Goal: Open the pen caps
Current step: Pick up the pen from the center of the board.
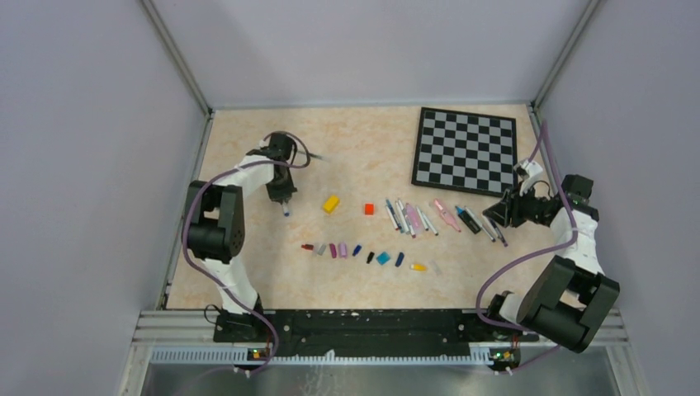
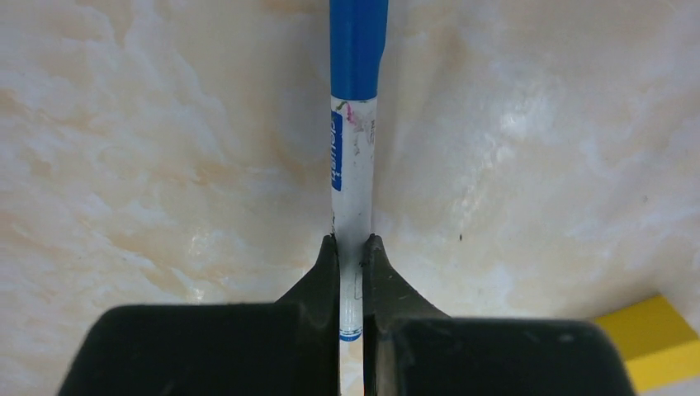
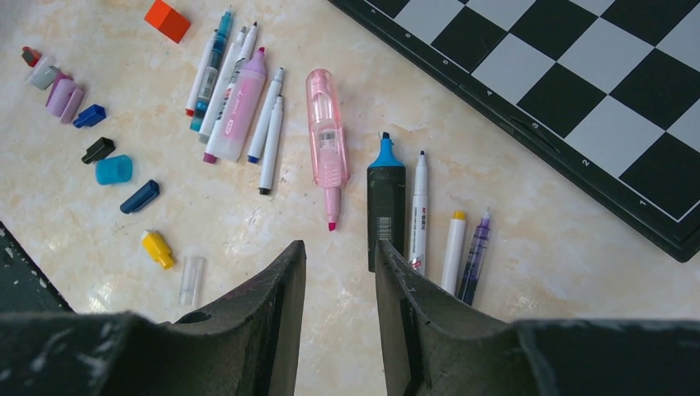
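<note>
White barrel with blue print, blue cap (image 2: pixel 358 49) on: one pen (image 2: pixel 353 190) pinched near its tail end by left gripper (image 2: pixel 352 247), jaws closed tight on the barrel, cap end pointing away toward the beige marbled tabletop (image 2: pixel 165 165). Left of centre, apart from the rest, yellow block (image 2: pixel 652 338) close by on the right. Other pens (image 3: pixel 248 107) uncapped, side by side mid-right, near the chessboard (image 3: pixel 578 82); white, pink, black, purple barrels. Loose caps (image 3: pixel 107 169) in a row nearer the bases: red, grey, purple, blue, black, cyan, yellow, one clear. Red cube (image 3: pixel 167 20) just left of the pen row. Left arm reached forward, wrist bent down. Right arm folded, wrist tilted over the pens; right gripper (image 3: pixel 340 247) jaws apart, nothing between them.
</note>
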Controlling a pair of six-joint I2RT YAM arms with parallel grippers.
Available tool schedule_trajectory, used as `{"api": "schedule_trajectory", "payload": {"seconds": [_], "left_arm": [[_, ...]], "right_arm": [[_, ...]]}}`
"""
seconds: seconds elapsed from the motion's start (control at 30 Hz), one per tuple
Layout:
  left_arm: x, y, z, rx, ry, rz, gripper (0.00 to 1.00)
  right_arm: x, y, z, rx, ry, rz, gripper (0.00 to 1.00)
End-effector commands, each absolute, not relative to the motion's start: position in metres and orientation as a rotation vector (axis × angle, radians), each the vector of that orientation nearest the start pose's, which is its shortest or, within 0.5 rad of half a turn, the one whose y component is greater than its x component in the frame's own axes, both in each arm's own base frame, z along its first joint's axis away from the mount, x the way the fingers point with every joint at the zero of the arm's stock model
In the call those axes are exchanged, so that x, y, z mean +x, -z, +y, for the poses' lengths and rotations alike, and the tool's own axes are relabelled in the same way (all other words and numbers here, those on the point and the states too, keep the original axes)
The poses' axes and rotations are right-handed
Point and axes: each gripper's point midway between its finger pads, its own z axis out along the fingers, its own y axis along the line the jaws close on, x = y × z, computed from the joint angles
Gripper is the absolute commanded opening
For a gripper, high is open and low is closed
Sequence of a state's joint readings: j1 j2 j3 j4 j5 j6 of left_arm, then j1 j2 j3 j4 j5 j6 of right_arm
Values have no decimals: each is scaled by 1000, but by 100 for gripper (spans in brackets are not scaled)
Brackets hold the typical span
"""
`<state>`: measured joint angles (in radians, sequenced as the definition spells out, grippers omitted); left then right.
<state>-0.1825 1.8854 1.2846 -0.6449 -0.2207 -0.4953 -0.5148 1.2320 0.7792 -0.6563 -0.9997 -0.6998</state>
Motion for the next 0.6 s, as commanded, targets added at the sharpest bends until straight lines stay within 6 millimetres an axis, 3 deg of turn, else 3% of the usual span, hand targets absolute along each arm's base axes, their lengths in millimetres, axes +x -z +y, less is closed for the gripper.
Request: {"api": "schedule_trajectory", "payload": {"seconds": [0.0, 0.07, 0.2, 0.37, 0.57], "left_arm": [[387, -90, -65, -257, 70, 2539, 0], [385, -114, -87, -118, 246, 2451, 0], [362, -160, -130, 85, 587, 2262, 0], [313, -212, -188, 265, 1081, 1978, 0], [264, -256, -233, 372, 1303, 1710, 0]], "right_arm": [[271, -139, 6, -535, -671, 2007, 35], [268, -141, 9, -552, -688, 1988, 35], [263, -144, 17, -596, -718, 1946, 35], [250, -153, 37, -683, -799, 1820, 37], [233, -173, 82, -873, -931, 1714, 38]]}}
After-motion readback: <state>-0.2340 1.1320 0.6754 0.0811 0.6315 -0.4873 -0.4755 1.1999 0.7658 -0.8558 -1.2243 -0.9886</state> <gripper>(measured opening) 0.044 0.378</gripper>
